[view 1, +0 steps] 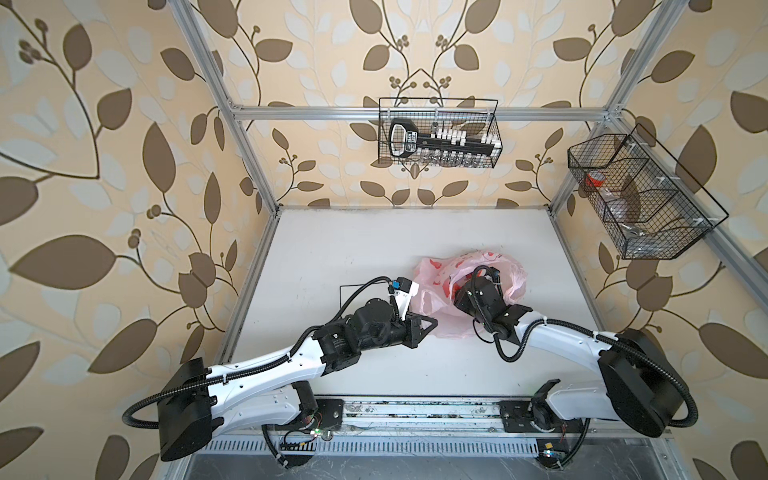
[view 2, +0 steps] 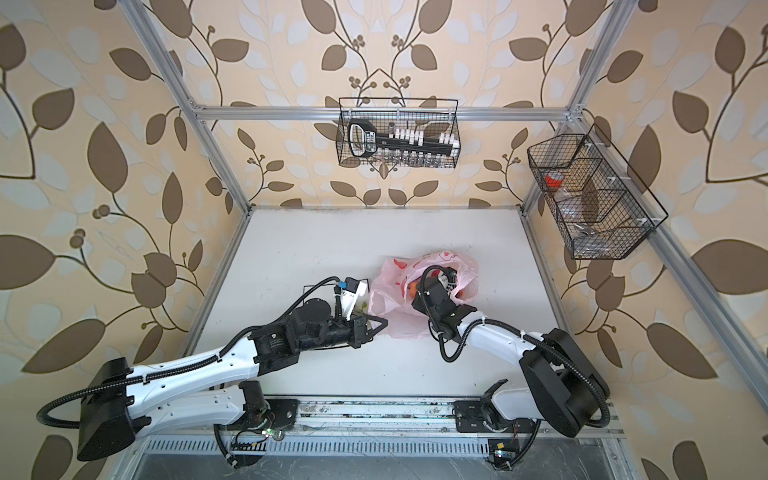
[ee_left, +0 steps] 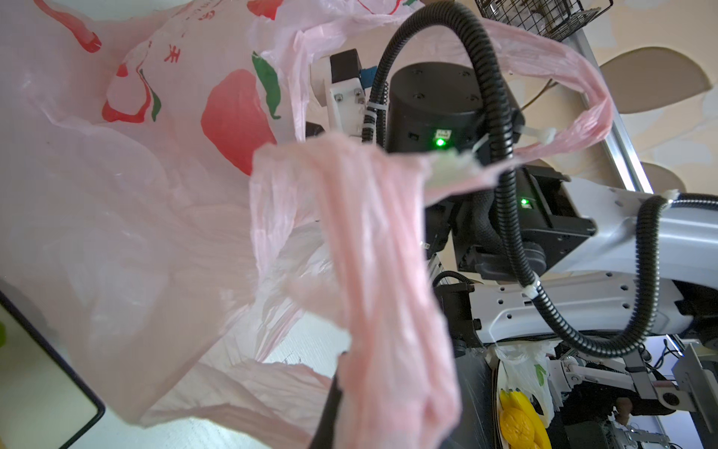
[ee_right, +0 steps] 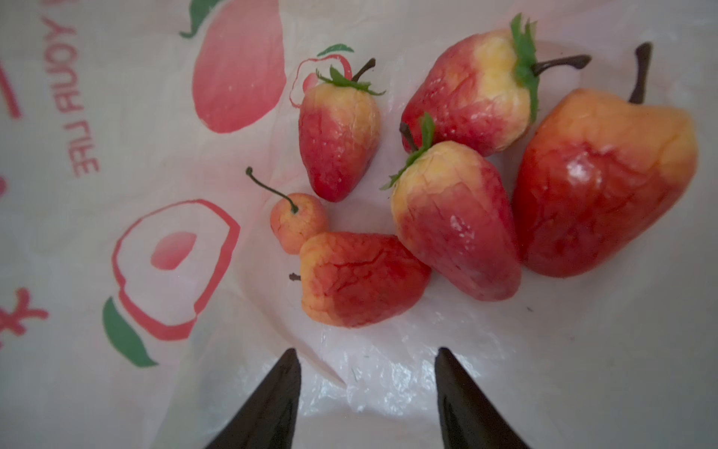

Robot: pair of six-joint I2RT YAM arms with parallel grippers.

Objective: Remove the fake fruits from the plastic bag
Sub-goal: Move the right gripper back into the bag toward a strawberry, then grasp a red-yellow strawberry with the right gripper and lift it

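The pink plastic bag (view 1: 432, 272) (view 2: 384, 276) lies mid-table with its mouth pulled open. My left gripper (view 1: 432, 324) (ee_left: 373, 388) is shut on a bunched handle strip of the bag (ee_left: 361, 241) at its near edge. My right gripper (ee_right: 367, 352) is inside the bag, open, with nothing between its fingers. Just beyond its tips lie several fake fruits: a strawberry (ee_right: 338, 144), two more (ee_right: 466, 93) (ee_right: 454, 221), a big orange-red fruit (ee_right: 602, 186), a smaller one (ee_right: 361, 278) and a tiny round one (ee_right: 297, 221). In both top views the right wrist (view 1: 478, 291) hides its fingers.
A square white plate with a black rim (ee_left: 46, 373) (view 1: 340, 291) lies left of the bag, mostly under the left arm. Wire baskets hang on the back rail (view 1: 436, 133) and the right rail (view 1: 640, 195).
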